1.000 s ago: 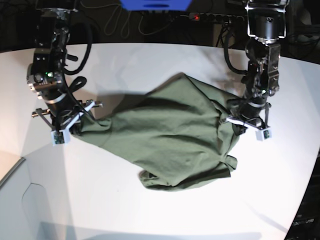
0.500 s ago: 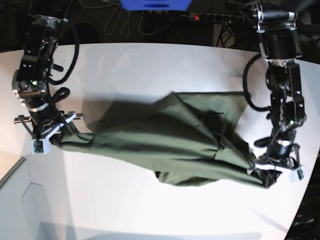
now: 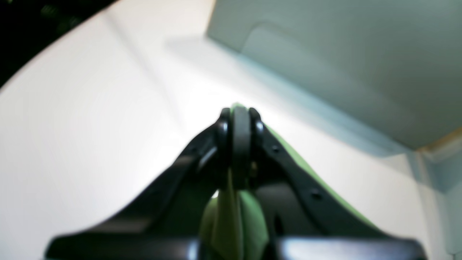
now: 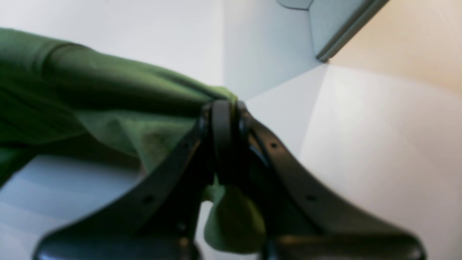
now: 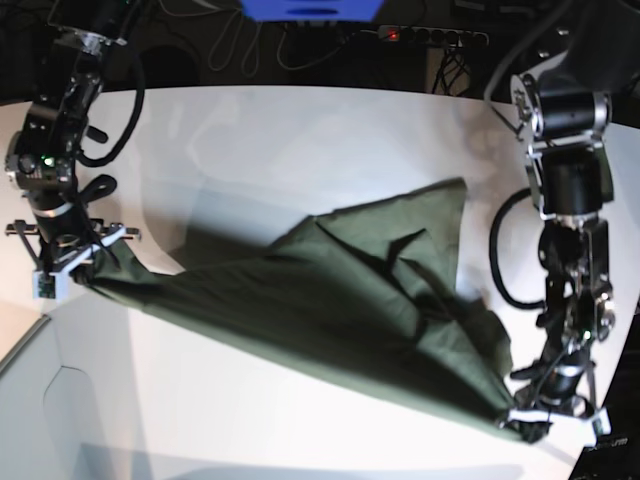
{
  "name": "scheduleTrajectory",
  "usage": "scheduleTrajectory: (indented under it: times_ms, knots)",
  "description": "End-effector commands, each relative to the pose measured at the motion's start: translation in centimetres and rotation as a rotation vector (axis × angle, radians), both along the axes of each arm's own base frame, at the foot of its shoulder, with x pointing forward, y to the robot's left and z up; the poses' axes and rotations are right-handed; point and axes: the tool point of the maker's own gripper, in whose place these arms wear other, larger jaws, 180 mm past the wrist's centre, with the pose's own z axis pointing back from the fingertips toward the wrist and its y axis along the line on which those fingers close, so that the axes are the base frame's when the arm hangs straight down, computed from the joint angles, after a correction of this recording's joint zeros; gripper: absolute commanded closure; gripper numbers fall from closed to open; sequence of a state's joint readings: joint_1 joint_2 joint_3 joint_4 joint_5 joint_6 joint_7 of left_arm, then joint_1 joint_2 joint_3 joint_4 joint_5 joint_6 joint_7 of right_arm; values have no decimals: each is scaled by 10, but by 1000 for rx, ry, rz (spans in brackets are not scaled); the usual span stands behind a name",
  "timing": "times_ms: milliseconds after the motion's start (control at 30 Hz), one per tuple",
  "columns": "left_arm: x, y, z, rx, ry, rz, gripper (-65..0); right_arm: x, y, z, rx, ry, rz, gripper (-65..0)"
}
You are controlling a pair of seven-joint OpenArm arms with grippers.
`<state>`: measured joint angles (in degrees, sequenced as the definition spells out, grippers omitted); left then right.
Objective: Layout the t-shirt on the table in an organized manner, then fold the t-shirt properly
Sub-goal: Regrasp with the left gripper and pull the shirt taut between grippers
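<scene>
The olive-green t-shirt [image 5: 330, 300] hangs stretched in a long diagonal band over the white table [image 5: 300, 130], from far left to lower right. My right gripper [image 5: 88, 265] is shut on the shirt's left end; in the right wrist view its black fingers [image 4: 222, 119] pinch the green cloth [image 4: 90, 94]. My left gripper [image 5: 530, 425] is shut on the shirt's other end near the table's front right edge; in the left wrist view its fingers [image 3: 240, 133] clamp a fold of the fabric [image 3: 234, 220]. A loose flap [image 5: 430, 215] rises toward the back.
A power strip [image 5: 430, 35] and cables lie behind the table's far edge. A blue object [image 5: 310, 8] sits at the top centre. A pale panel [image 5: 40, 400] lies at the front left corner. Both arms stand near opposite table edges.
Both grippers have moved further apart with the shirt held: the right one further left, the left one up and toward the front right corner. The shirt went from bunched to stretched taut.
</scene>
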<state>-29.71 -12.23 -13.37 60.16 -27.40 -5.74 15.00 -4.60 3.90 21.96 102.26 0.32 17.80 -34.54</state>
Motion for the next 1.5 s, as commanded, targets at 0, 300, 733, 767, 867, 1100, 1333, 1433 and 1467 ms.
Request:
scheduleTrajectory:
  times_ms: [0, 300, 733, 767, 867, 1100, 1333, 1433, 1467]
  knots:
    - [14, 1, 43, 17, -107, 3, -1, 7, -7, 23, -34, -69, -2, 0]
    - [49, -88, 65, -2, -124, -155, -18, 8, -6, 34, -44, -96, -1, 0]
    - [1, -156, -57, -4, 120, -295, -523, 4, -3, 27, -37, -79, 1, 0]
    - [-11, -154, -65, -11, 125, -289, -523, 4, -3, 27, -37, -79, 1, 0]
    - [-50, -142, -97, -23, 168, -267, -523, 4, -1, 26, -30, -79, 2, 0]
    - [-104, -149, -156, -38, 294, -281, -523, 4, 1, 19, -13, -64, 0, 0]
    - [-104, -173, -158, -55, 302, -318, -523, 2, 3, 7, 6, -35, -4, 0]
    - [-102, -188, -165, -33, 327, -364, -523, 2, 3, 6, 7, -35, -2, 0]
    - [-104, -192, -171, -27, 344, -375, -523, 2, 3, 6, 7, -35, -2, 0]
